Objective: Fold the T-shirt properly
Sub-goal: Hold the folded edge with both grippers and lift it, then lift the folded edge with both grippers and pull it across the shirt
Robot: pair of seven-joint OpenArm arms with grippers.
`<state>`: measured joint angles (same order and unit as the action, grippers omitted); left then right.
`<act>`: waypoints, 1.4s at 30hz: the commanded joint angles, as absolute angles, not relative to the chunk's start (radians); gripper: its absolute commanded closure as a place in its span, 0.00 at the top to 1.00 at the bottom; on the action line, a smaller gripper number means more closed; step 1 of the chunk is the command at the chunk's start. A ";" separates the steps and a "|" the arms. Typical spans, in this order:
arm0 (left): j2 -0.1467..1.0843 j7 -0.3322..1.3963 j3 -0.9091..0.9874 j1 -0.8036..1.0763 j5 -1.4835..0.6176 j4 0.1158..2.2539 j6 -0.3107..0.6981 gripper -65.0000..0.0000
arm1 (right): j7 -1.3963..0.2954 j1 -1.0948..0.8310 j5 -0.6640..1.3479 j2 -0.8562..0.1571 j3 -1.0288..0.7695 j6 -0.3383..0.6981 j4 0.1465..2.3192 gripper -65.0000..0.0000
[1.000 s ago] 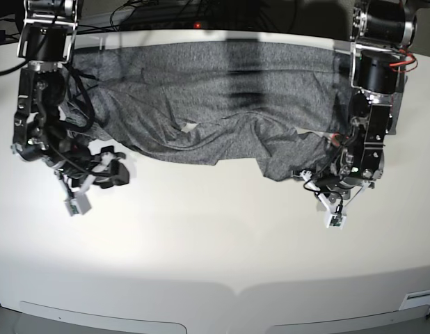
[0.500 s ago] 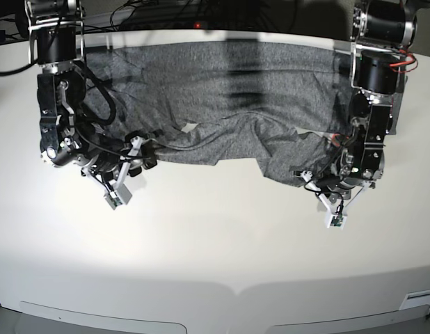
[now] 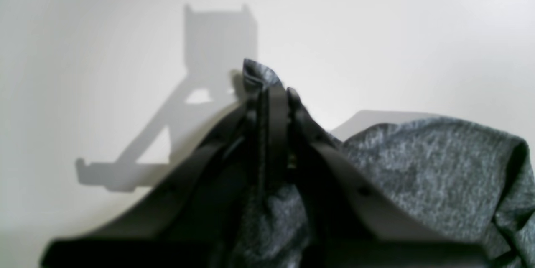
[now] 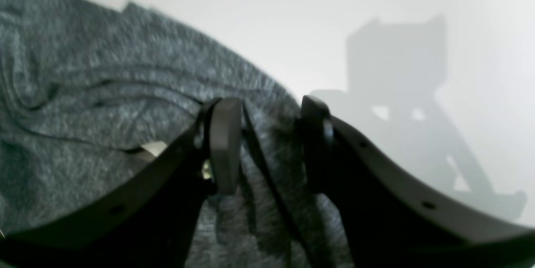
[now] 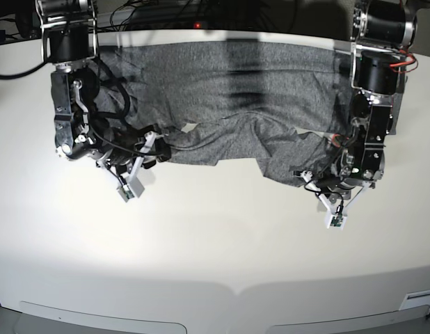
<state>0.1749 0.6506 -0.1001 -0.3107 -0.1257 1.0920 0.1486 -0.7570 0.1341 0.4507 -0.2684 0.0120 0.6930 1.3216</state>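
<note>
Base view showed one T-shirt (image 5: 229,90), heather grey and plain, with no print, label or writing legible on it or anywhere else in the frames. It lay spread and wrinkled across the far half of the white counter (image 5: 215,250), its near edge bunched into folds. Two arms were in view, one at each end of that near edge.

The left gripper (image 5: 322,182) sat at the shirt's near corner on the view's right. Only the left wrist view showed its grip: the two black fingers (image 3: 273,113) were pressed together on a pinch of grey fabric, a small peak of cloth sticking out past the tips, with more shirt (image 3: 426,167) draped to the right.

The right gripper (image 5: 154,145) sat over the shirt's near edge on the view's left. The right wrist view showed its two fingers (image 4: 223,142) standing apart, with shirt fabric (image 4: 104,100) lying between and beneath them; nothing was clamped. Both wrist views also caught each gripper's shadow on the bare counter, which the base view did not show.
</note>
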 commanded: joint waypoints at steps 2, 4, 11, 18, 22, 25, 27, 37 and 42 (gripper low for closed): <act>0.181 0.654 -0.100 -0.332 -0.125 1.103 0.145 0.00 | -0.741 0.155 0.463 -0.277 0.006 0.698 1.335 0.29; 0.180 0.654 -0.100 -0.332 -0.125 1.103 0.145 0.00 | -0.741 0.155 0.448 -0.277 0.006 0.698 1.335 0.19; 0.181 0.654 -0.100 -0.338 -0.124 1.103 0.145 0.00 | -0.741 0.181 0.448 -0.277 0.006 0.698 1.336 0.00; 0.181 0.653 -0.100 -0.338 -0.124 1.103 0.145 0.00 | -0.770 0.253 0.463 -0.278 0.006 0.698 1.336 0.00; 0.181 0.659 -0.100 -0.339 -0.124 1.112 0.144 0.00 | -0.875 0.280 0.529 -0.278 0.006 0.698 1.337 0.00; 0.184 0.677 -0.100 -0.338 -0.124 1.146 0.145 0.00 | -0.888 0.279 0.529 -0.283 0.006 0.698 1.339 0.00; 0.191 0.680 -0.100 -0.338 -0.124 1.185 0.145 0.00 | -0.886 0.279 0.528 -0.292 0.006 0.698 1.348 0.00; 0.335 0.684 -0.100 -0.374 -0.125 1.267 0.141 0.00 | -0.891 0.282 0.528 -0.349 0.006 0.698 1.399 0.00; 0.408 0.684 -0.100 -0.378 -0.125 1.267 0.141 0.00 | -0.891 0.282 0.535 -0.349 0.006 0.698 1.419 0.00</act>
<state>0.3935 0.7067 -0.1047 -0.3489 -0.1257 1.2469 0.1455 -0.9092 0.2569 0.5186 -0.3382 0.0120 0.6933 1.3956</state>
